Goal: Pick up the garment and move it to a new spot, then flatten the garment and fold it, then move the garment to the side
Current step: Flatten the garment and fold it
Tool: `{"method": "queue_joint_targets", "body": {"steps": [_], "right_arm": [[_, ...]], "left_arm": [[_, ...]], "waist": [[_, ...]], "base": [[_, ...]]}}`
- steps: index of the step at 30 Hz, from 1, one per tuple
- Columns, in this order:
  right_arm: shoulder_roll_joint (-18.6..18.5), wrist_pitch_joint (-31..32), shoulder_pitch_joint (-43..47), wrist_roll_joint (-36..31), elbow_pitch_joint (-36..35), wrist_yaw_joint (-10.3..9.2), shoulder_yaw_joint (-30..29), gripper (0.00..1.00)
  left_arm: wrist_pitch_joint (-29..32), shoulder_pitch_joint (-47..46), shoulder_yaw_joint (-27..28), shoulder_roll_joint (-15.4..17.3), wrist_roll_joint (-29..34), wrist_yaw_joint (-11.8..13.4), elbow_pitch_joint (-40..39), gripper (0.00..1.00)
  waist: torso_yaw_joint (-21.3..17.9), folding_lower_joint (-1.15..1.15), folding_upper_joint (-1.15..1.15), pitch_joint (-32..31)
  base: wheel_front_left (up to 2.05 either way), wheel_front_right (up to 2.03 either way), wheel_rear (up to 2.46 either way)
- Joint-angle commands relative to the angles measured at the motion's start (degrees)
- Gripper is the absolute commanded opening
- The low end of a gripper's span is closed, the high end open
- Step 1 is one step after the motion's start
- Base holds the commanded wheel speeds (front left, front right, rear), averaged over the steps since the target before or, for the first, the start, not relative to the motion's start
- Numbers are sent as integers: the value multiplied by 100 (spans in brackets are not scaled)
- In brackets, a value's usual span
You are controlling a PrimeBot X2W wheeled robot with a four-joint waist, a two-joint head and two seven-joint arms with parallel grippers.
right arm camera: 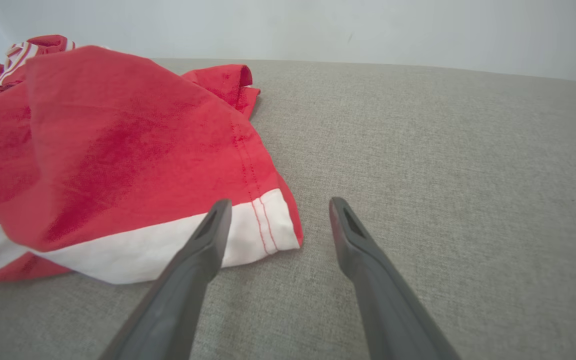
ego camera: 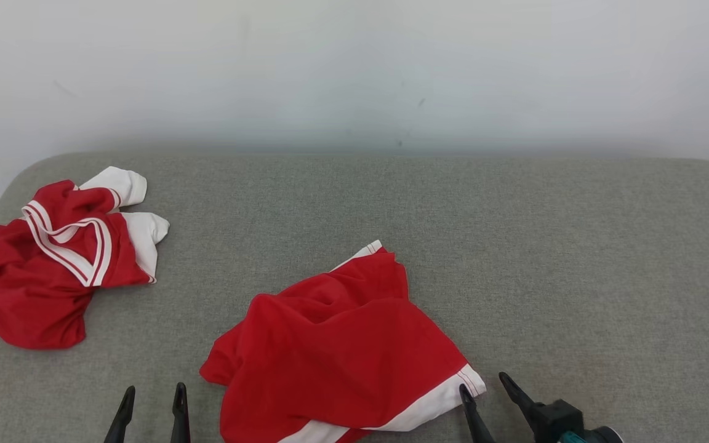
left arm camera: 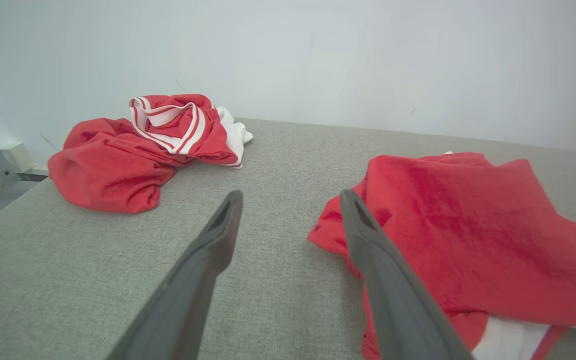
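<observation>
Both pincers stand at the near edge of the grey tabletop (ego camera: 576, 258), fingers pointing away from me. Left pincer (ego camera: 154, 389) (left arm camera: 290, 192) is spread wide and holds nothing; only bare grey cloth lies between its fingers. Right pincer (ego camera: 482, 381) (right arm camera: 279, 200) is spread wide too and pinches nothing.

Between the two pincers lies the red garment (ego camera: 342, 344) (left arm camera: 468, 225) (right arm camera: 118, 150), loose and wrinkled, not flat. It has a white band along its near edge. The white corner of this band reaches just beside the right pincer; in the right wrist view one dark finger crosses in front of it, and I cannot tell if they touch. The garment's left edge is near the left pincer but apart from it.

Farther back, at the far left of the tabletop and well apart, a crumpled jersey (ego camera: 40, 277) (left arm camera: 113, 165) sits in a heap, red with a striped collar and white sleeves. Behind everything is a pale wall (ego camera: 354, 74).
</observation>
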Motion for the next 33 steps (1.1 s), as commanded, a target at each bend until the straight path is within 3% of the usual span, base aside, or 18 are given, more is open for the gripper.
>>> {"method": "queue_joint_targets", "body": {"steps": [1, 8, 9, 10, 12, 13, 17, 33], "right_arm": [[-43, -8, -130, -29, 163, 20, 98, 100], [-199, -8, -689, 108, 1067, 20, 451, 100], [-216, -8, -761, 145, 1183, 20, 495, 93], [-251, -8, -891, 233, 1371, 20, 604, 47], [-282, -8, -980, 304, 1563, 20, 725, 3], [-291, -8, -1037, 350, 1619, 20, 763, 0], [-403, -9, -1216, 506, 1577, 20, 765, 0], [-1225, -8, -681, 571, 873, 19, -447, 0]], "left_arm": [[-9, -51, 21, -28, 77, -23, 9, 100], [-9, -53, 5, -66, 56, -29, 92, 100], [-9, -67, -14, -70, 50, -27, 101, 100], [-9, -104, -33, -77, 28, -30, 116, 100], [-9, -122, -39, -78, 6, -32, 122, 100], [-9, -123, -40, -77, -1, -33, 121, 100], [-9, -105, -48, -81, -73, -34, 111, 100], [-9, -142, -191, -80, -225, -34, 226, 100]], "waist": [[-15, 0, 0, -4], [51, 0, 0, -34], [80, 0, 0, -29], [127, 0, 0, -14], [153, 0, 0, -4], [161, 0, 0, 4], [127, 0, 0, 48], [-332, 0, 0, 119]], "base": [[0, 0, 0], [0, 0, 0], [0, 0, 0], [0, 0, 0], [0, 0, 0], [0, 0, 0], [0, 0, 0], [0, 0, 0]]}}
